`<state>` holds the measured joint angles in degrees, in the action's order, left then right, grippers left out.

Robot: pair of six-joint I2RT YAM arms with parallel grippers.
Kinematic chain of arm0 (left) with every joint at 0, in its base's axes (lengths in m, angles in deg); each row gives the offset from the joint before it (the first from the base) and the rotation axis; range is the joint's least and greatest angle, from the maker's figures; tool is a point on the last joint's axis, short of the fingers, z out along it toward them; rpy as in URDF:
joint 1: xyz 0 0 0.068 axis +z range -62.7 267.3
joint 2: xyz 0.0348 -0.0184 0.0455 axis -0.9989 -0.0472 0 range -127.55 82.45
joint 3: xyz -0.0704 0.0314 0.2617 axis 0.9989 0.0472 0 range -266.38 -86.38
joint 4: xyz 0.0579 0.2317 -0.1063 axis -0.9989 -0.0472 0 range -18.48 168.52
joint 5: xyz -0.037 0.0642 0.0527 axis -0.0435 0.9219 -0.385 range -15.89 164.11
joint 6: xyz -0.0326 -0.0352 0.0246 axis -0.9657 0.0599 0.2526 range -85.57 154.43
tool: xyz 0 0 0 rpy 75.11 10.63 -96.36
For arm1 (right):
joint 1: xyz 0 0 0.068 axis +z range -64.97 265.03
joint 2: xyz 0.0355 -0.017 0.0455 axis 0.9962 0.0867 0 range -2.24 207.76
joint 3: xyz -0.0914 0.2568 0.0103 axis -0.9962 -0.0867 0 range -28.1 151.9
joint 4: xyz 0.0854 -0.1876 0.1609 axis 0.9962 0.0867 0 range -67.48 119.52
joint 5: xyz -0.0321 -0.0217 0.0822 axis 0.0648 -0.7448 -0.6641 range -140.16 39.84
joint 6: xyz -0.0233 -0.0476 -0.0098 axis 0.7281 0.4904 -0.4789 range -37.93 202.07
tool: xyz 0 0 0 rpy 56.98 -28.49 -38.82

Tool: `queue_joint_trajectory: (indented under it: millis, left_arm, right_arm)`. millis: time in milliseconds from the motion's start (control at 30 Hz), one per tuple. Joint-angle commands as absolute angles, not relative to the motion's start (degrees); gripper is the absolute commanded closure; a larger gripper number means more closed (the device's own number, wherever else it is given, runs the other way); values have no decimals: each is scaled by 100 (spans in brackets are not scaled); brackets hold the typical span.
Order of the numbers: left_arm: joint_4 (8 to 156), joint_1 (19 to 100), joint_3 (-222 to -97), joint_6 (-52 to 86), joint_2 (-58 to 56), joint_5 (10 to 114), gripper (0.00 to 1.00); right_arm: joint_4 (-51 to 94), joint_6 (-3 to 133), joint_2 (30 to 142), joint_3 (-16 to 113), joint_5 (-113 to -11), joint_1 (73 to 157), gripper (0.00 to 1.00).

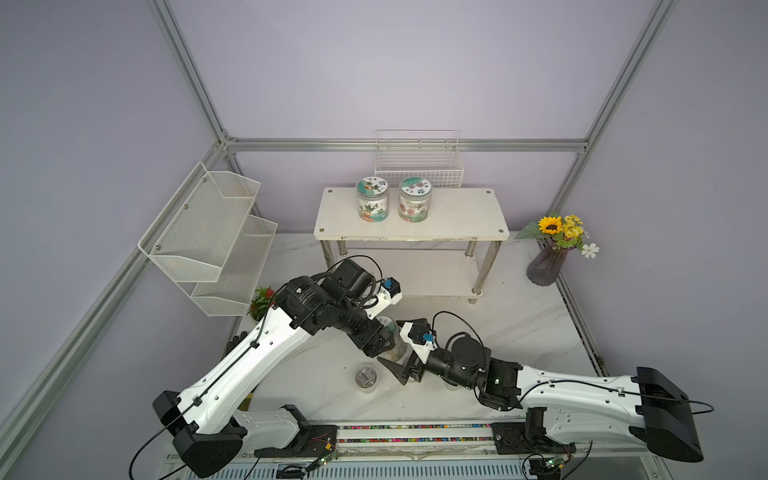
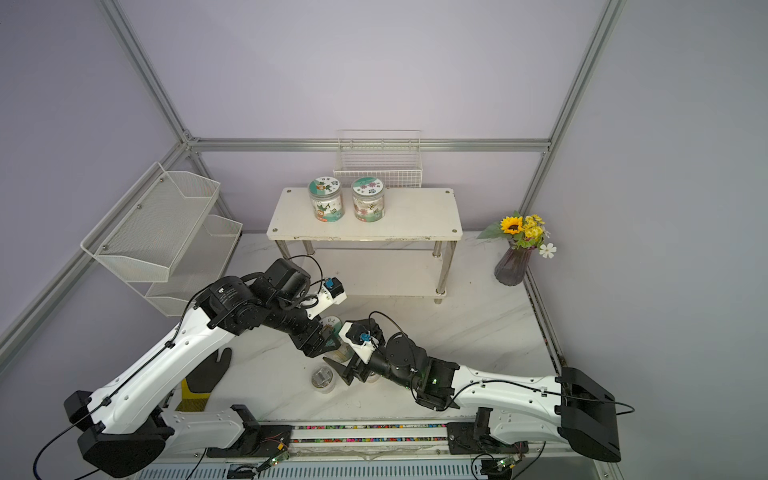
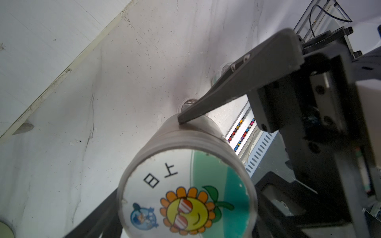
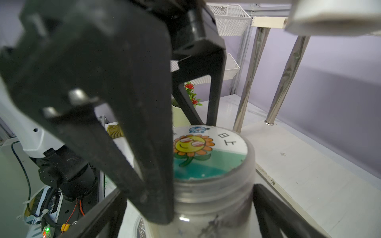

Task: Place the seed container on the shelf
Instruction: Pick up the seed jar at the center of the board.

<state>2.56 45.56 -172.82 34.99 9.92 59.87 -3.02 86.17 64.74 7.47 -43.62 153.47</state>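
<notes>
The seed container (image 1: 385, 323), a clear jar with a sunflower picture on its lid (image 3: 185, 191), is in front of the shelf (image 1: 457, 216). My left gripper (image 1: 384, 347) is shut on it, its black fingers (image 4: 134, 144) pressed on the jar's sides. My right gripper (image 1: 390, 343) is open. Its two fingers (image 4: 272, 208) straddle the same jar (image 4: 210, 156) close to its walls, and one grey fingertip (image 3: 183, 119) reaches the jar's side. The shelf is a white two-tier stand on chrome legs (image 4: 251, 68). Two lidded jars (image 1: 372, 199) stand on its top board (image 2: 415, 216).
A small clear container (image 1: 365, 378) stands on the marble table just in front of the grippers. A white mesh rack (image 1: 208, 232) hangs at the left and a wire basket (image 1: 417, 166) behind the shelf. A flower vase (image 1: 546, 266), a potted plant (image 1: 262, 301) and a black glove (image 2: 210, 372) sit at the edges.
</notes>
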Motion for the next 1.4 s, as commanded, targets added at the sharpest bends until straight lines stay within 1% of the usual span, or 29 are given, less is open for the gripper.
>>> queue_joint_trajectory:
  millis: [0, 367, 633, 1233, 1367]
  left_arm:
    - [514, 4579, -17322, 3419, 1118, 5799, 27]
    - [550, 4559, -17195, 3375, 1161, 5712, 26]
    - [551, 4564, -17188, 3380, 1167, 5705, 26]
    - [584, 4520, -17212, 3407, 1210, 5590, 25]
    - [557, 4511, -17212, 3426, 1200, 5583, 26]
  right_arm:
    - [-697, 8708, 6585, 885, -4111, 15437, 2]
    - [-1460, 9077, 6834, 815, -3760, 15552, 3]
    - [-1488, 9113, 7193, 925, -3760, 15551, 3]
    - [-1549, 9069, 7302, 934, -3491, 15552, 3]
    - [-1439, 9008, 7308, 950, -3494, 15552, 7]
